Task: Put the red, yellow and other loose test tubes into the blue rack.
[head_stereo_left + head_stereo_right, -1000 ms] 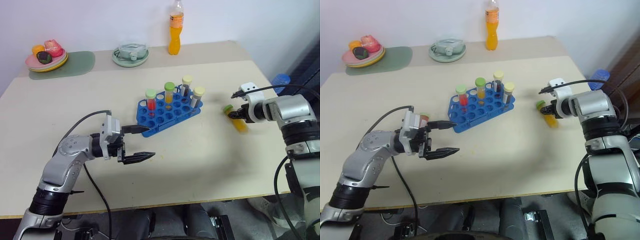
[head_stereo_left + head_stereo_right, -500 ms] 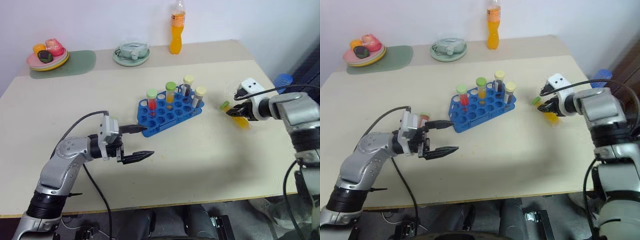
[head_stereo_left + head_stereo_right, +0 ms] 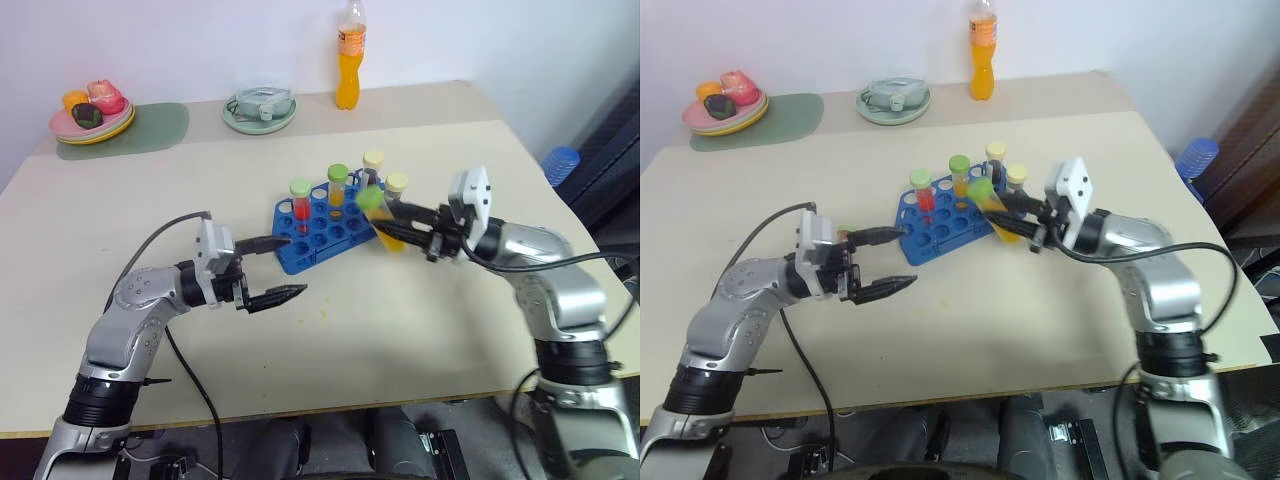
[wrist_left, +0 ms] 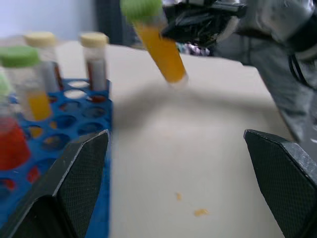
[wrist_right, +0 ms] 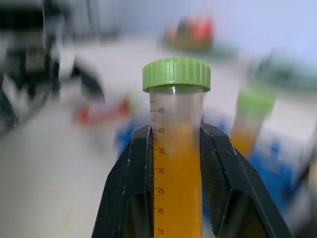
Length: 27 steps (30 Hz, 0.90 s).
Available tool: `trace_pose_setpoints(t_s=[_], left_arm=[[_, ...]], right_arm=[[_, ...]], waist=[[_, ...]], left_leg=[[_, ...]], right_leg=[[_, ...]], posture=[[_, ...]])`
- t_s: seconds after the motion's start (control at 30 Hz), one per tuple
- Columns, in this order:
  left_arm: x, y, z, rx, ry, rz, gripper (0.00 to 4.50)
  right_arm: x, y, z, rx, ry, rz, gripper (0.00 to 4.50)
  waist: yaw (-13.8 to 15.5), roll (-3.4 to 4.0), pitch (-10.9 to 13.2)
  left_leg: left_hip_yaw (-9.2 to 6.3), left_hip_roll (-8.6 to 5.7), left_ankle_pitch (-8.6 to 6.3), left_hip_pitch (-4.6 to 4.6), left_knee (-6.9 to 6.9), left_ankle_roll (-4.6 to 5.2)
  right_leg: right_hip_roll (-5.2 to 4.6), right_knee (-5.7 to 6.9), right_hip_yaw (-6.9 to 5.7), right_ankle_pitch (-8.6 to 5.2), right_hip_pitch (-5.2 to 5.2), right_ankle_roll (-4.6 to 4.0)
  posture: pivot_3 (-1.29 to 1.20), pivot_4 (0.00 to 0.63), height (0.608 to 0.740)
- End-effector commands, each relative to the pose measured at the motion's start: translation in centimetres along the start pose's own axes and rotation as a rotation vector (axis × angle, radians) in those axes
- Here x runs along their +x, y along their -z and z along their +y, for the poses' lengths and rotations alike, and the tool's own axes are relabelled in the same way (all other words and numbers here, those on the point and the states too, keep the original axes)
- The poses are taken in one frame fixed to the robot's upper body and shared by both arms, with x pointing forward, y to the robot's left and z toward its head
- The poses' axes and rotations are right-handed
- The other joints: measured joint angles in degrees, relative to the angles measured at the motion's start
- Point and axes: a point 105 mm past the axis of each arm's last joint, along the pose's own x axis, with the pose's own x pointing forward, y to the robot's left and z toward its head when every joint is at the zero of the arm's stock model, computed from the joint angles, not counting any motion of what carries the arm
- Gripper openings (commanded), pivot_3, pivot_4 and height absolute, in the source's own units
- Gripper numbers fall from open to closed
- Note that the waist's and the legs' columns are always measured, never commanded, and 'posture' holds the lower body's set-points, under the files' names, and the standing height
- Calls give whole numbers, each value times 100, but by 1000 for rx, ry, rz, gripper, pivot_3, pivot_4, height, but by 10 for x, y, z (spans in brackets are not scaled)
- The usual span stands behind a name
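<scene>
The blue rack [image 3: 325,228] stands mid-table with several capped tubes upright in it, one red [image 3: 301,204], one orange [image 3: 338,188]. My right gripper [image 3: 392,222] is shut on a green-capped yellow tube [image 3: 383,222], held tilted in the air just over the rack's right end; the wrist view shows the fingers clamping its body [image 5: 176,183]. My left gripper [image 3: 295,265] stands open at the rack's front left corner, its upper finger in the air near the rack's edge and nothing between the fingers. A red tube [image 5: 101,113] lies blurred on the table by the left hand.
At the table's far edge stand an orange drink bottle [image 3: 349,60], a green plate with a cup [image 3: 260,108] and a plate of food [image 3: 92,112] on a green mat. A blue object [image 3: 562,160] sits beyond the right edge. Small orange specks [image 4: 200,212] dot the table.
My right gripper has swung left and up with the yellow tube, from the table's right side to the rack's right end. The left gripper has hardly moved.
</scene>
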Motion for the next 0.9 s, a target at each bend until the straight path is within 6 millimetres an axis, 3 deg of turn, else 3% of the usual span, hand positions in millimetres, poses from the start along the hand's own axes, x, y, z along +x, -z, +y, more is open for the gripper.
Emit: trace_pose_setpoints(t_s=[0.03,0.13,0.2,0.5,0.7,0.9], left_arm=[[-4,-8,9,56,-71,-32,4500],[-4,-7,12,61,-107,-42,4500],[-7,-7,17,78,-154,-47,4500],[-13,-1,22,102,-221,-44,4500],[-17,2,21,104,-234,-38,4500],[-18,0,19,106,-237,-38,4500]], right_arm=[[16,-10,-13,-59,123,-150,679],[25,-4,-18,-70,220,-244,679],[32,12,-15,-83,275,-284,679],[34,63,-20,-52,368,-235,679],[35,77,-27,-46,397,-204,679],[42,83,-19,-35,370,-206,679]], waist=[[12,-1,0],[18,-1,-1],[-15,-1,-1],[-174,2,-1],[-168,4,-2],[-174,5,-3]], left_leg=[[0,0,0,0,0,0],[-4,-4,0,-1,1,0],[-6,-4,0,2,-1,0],[-7,-2,1,7,-10,-2],[-7,0,1,11,-10,-2],[-8,-1,1,16,-7,-2]], right_leg=[[0,1,0,0,0,0],[0,1,-2,0,1,0],[1,1,-3,0,1,0],[4,5,-3,0,0,-1],[6,5,-2,-1,3,-2],[6,6,-2,-1,9,-2]], posture=[[0,150,740],[0,150,740],[0,150,740],[0,150,740],[0,150,740],[0,150,740]])
